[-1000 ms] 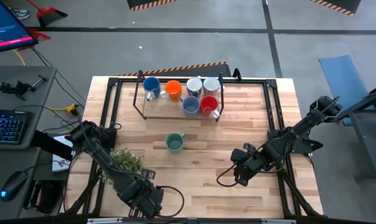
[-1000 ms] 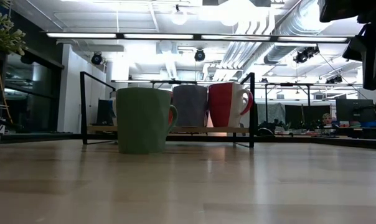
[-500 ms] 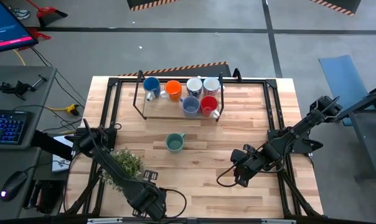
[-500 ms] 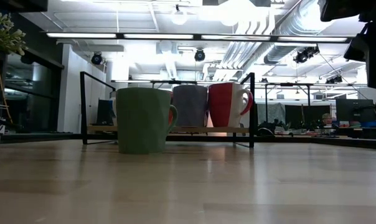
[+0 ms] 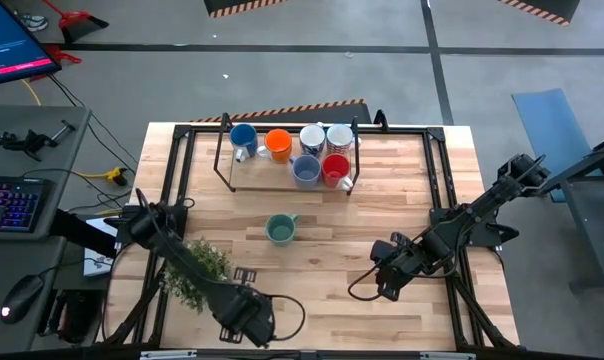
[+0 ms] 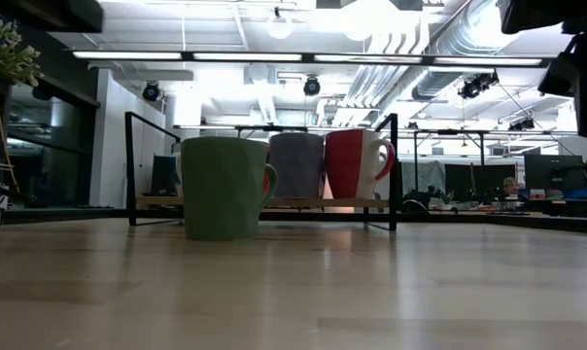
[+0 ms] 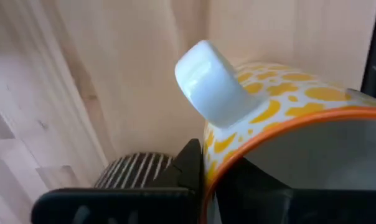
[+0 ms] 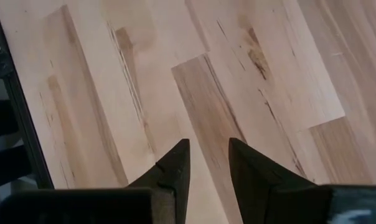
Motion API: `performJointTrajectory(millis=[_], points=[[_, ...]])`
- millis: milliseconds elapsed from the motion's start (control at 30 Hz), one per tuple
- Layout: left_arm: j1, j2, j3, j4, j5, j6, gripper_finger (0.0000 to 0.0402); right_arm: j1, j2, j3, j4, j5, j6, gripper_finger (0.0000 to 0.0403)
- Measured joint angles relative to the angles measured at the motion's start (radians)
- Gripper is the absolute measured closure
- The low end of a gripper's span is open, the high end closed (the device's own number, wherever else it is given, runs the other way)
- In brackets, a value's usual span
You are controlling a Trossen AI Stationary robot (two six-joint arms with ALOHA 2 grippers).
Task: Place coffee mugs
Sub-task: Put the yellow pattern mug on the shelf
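Note:
My left gripper (image 5: 247,318) is at the table's near edge, right of the potted plant (image 5: 197,265). It is shut on a white mug with orange-yellow spots and an orange rim (image 7: 287,106). In the high view the arm hides this mug. A green mug (image 5: 279,230) stands on its base mid-table. Blue (image 5: 243,137), orange (image 5: 278,143), two patterned (image 5: 313,138) (image 5: 340,137), slate-blue (image 5: 305,170) and red (image 5: 335,168) mugs stand on the rack (image 5: 227,185). My right gripper (image 8: 209,155) hovers at the right, empty, with a narrow gap between its fingers. My left gripper (image 7: 210,177) holds the spotted mug by its rim (image 7: 222,158), right beside the white handle (image 7: 210,84). One finger (image 7: 191,165) is outside the wall and the other is inside the mug. Whether the mug is clear of the table, I cannot tell.
The black wire rack with a wooden shelf stands at the far middle. Black frame rails (image 5: 182,170) run along the table's left, right and far sides. Bare wood (image 5: 322,300) lies between the green mug and the near edge. In the low view the green mug (image 6: 224,187) stands before the rack.
My left arm has swung a little toward the table's right edge, along the near edge, and has closed on the spotted mug. My right arm and the other mugs have kept still.

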Motion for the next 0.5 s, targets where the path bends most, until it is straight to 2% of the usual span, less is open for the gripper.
performJointTrajectory(millis=[233, 400, 500], points=[[0.059, -0.055, 0.007, -0.017, -0.072, 0.055, 0.0393, 0.000, 0.000, 0.000, 0.000, 0.027, -0.002, 0.0314], [0.114, -0.181, 0.060, -0.131, -0.105, 0.056, 0.0394, 0.000, 0.000, 0.000, -0.001, 0.031, -0.007, 0.0314], [0.160, -0.268, 0.088, -0.225, -0.159, 0.068, 0.0394, 0.000, 0.000, 0.000, -0.001, 0.054, -0.008, 0.0314]])
